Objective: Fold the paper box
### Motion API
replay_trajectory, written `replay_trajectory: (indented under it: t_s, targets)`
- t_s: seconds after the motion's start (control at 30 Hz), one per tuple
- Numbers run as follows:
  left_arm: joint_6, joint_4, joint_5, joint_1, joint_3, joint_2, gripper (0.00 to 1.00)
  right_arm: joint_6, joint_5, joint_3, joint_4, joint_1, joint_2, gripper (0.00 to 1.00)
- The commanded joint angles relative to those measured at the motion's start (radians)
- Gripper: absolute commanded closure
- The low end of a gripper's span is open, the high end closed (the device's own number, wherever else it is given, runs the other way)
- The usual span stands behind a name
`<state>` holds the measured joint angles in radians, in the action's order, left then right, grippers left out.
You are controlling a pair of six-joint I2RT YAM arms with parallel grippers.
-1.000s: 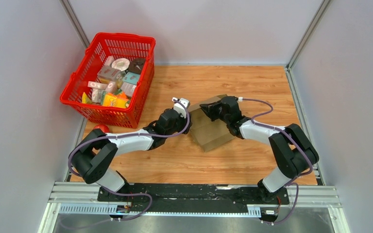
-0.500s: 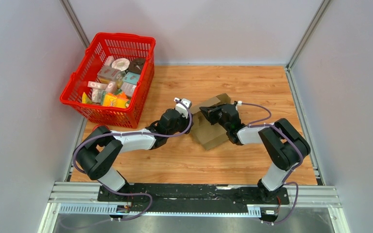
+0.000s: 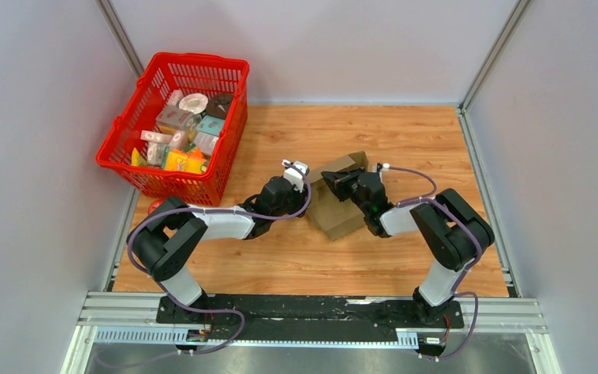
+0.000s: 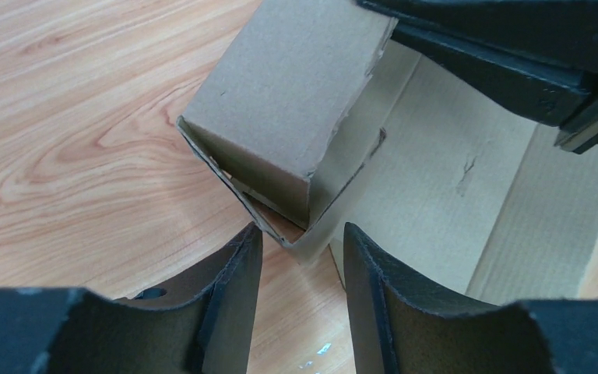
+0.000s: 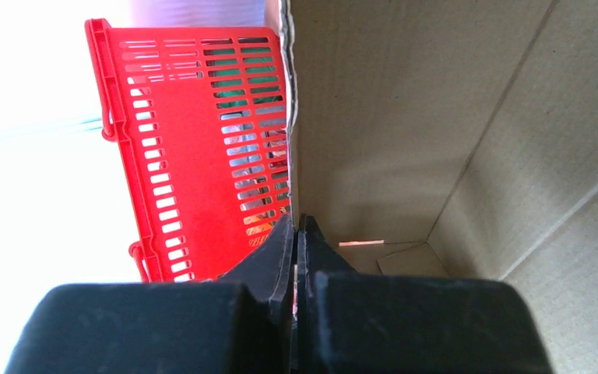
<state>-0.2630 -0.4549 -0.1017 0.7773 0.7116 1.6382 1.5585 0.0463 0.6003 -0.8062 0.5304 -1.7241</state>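
Note:
The paper box (image 3: 342,220) is a brown cardboard mailer, partly folded, lying in the middle of the wooden table. In the left wrist view a raised flap of the box (image 4: 280,93) stands over its flat panel. My left gripper (image 4: 300,234) is open, and a corner of the box sits just ahead of the gap between its fingertips. It shows at the box's left side in the top view (image 3: 304,195). My right gripper (image 5: 296,227) is shut on the edge of an upright wall of the box (image 5: 405,117). It shows at the box's far edge in the top view (image 3: 333,181).
A red plastic basket (image 3: 195,61) with several small printed packages stands at the back left; its side shows in the right wrist view (image 5: 195,140). A small red object (image 3: 156,206) lies behind my left arm. Grey walls close in the table on three sides.
My right gripper has turned a little, still holding the box wall, and the box has stayed in about the same place. My left arm has come down a little beside the box.

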Motion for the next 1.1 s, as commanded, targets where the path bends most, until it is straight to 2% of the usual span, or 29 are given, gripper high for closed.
replay_trajectory:
  t_s: [0.0, 0.1, 0.2, 0.43, 0.6, 0.7, 0.83, 0.9, 0.93, 1.0, 1.07]
  targets:
    - [-0.005, -0.019, -0.058, 0.008, 0.040, 0.018, 0.49, -0.012, 0.041, -0.022, -0.125, 0.013, -0.017, 1.00]
    - [-0.015, -0.025, -0.134, 0.019, 0.038, 0.026, 0.44, -0.003, 0.049, -0.027, -0.123, 0.016, -0.011, 1.00]
    - [-0.027, -0.027, -0.199, 0.031, 0.051, 0.044, 0.43, 0.008, 0.059, -0.028, -0.126, 0.022, -0.009, 1.00]
    - [-0.036, -0.025, -0.248, 0.050, 0.094, 0.075, 0.49, 0.034, 0.075, -0.033, -0.111, 0.028, 0.001, 1.00]
    - [-0.025, 0.039, -0.297, 0.048, 0.155, 0.100, 0.53, 0.107, 0.038, -0.031, -0.099, 0.028, -0.006, 1.00]
    - [-0.031, 0.051, -0.346, 0.048, 0.178, 0.121, 0.60, 0.149, 0.021, -0.025, -0.053, 0.029, 0.000, 1.00]
    - [-0.077, 0.105, -0.444, 0.048, 0.224, 0.144, 0.81, 0.179, 0.009, -0.028, -0.008, 0.031, 0.001, 1.00]
    - [-0.088, 0.139, -0.476, 0.048, 0.239, 0.161, 0.87, 0.183, -0.002, -0.022, 0.033, 0.031, 0.009, 1.00]
    - [-0.105, 0.153, -0.515, 0.048, 0.255, 0.164, 0.92, 0.180, -0.003, -0.020, 0.048, 0.033, 0.011, 1.00]
    - [-0.130, 0.198, -0.558, 0.048, 0.269, 0.169, 0.98, 0.176, -0.006, -0.011, 0.087, 0.039, 0.021, 1.00]
    - [-0.145, 0.203, -0.587, 0.048, 0.278, 0.170, 0.98, 0.170, -0.003, -0.007, 0.113, 0.042, 0.031, 1.00]
